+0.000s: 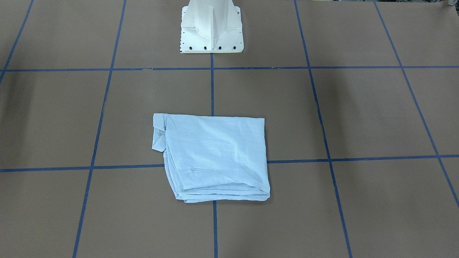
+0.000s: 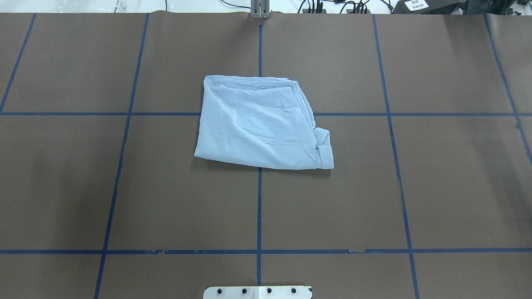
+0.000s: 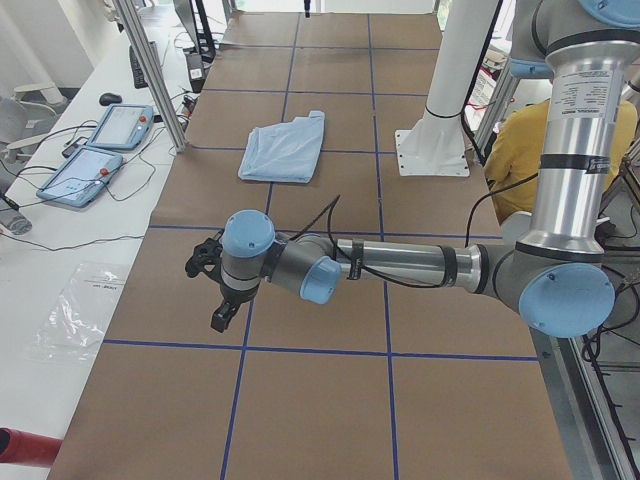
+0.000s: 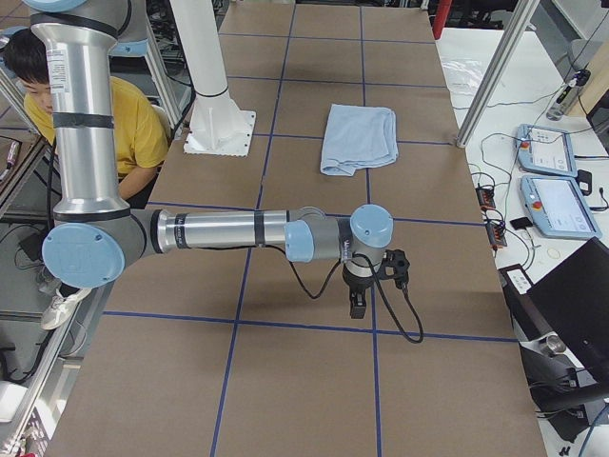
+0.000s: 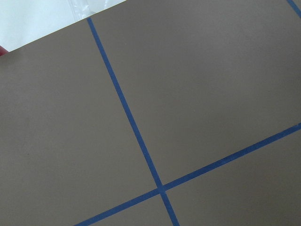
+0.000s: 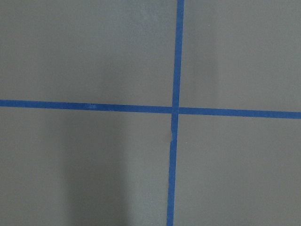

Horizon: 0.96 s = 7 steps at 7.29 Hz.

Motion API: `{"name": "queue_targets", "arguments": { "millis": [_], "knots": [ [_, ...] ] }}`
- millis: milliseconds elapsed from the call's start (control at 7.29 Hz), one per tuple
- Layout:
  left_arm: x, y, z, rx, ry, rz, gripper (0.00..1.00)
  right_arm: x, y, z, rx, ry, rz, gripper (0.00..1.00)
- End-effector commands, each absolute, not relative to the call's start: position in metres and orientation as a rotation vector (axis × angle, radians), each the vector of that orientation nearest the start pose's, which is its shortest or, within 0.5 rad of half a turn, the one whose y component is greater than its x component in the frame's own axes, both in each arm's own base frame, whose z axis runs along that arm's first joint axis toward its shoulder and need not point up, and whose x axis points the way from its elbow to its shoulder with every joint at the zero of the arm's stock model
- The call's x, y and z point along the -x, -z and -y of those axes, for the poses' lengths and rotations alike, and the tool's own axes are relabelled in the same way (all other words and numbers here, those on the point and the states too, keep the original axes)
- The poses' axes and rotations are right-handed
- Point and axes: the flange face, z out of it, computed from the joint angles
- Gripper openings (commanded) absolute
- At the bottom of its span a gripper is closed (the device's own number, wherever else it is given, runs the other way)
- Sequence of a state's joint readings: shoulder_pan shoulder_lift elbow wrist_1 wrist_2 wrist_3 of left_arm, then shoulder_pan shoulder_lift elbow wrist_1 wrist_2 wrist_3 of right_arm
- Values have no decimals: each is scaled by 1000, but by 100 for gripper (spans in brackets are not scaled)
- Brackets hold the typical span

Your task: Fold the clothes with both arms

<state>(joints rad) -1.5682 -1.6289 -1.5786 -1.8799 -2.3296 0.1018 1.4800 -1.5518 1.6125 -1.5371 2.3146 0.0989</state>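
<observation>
Both arms sit far from the cloth. Your left arm reaches out low over the worktop towards its own end, your right arm does likewise at the opposite end, and each is well apart from the shirt. The wrist cameras show you only bare brown surface and blue tape lines, besides a strip of white and a bit of red at the edge of the left one's view. The jaws appear in the side views alone, so you cannot tell whether either pair is spread or pressed together; nothing hangs from either.

The shirt lies mid-worktop in front of the white pedestal, over a crossing of the tape. It is folded into a compact, roughly square packet of several layers. One small flap, perhaps a cuff, pokes out at the packet's corner on the robot's right.

By the look of it, the folding is all but done and the arms are still moving slowly. If you want it tidier, the next move is the right arm's: travel back, pinch only that stray flap, and tuck it without dragging the thin layers askew.
</observation>
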Motion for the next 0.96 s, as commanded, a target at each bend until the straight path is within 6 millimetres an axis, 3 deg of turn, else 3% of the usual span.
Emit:
{"name": "queue_targets", "arguments": {
  "millis": [0, 137, 275, 686, 824],
  "knots": [
    [65, -577, 527, -336, -206, -738, 100, -19, -628, 505, -9, 24, 768, 100],
    [70, -584, 511, -318, -196, -740, 100, -18, -628, 504, -5, 25, 783, 100],
    [70, -578, 502, -331, -201, -737, 100, -18, -629, 504, -3, 24, 783, 100],
    [68, -575, 501, -334, -203, -747, 100, -23, -623, 508, -17, 17, 785, 100],
    [69, -563, 498, -355, -204, -751, 100, -23, -621, 509, -23, 19, 785, 100]
  ]
}}
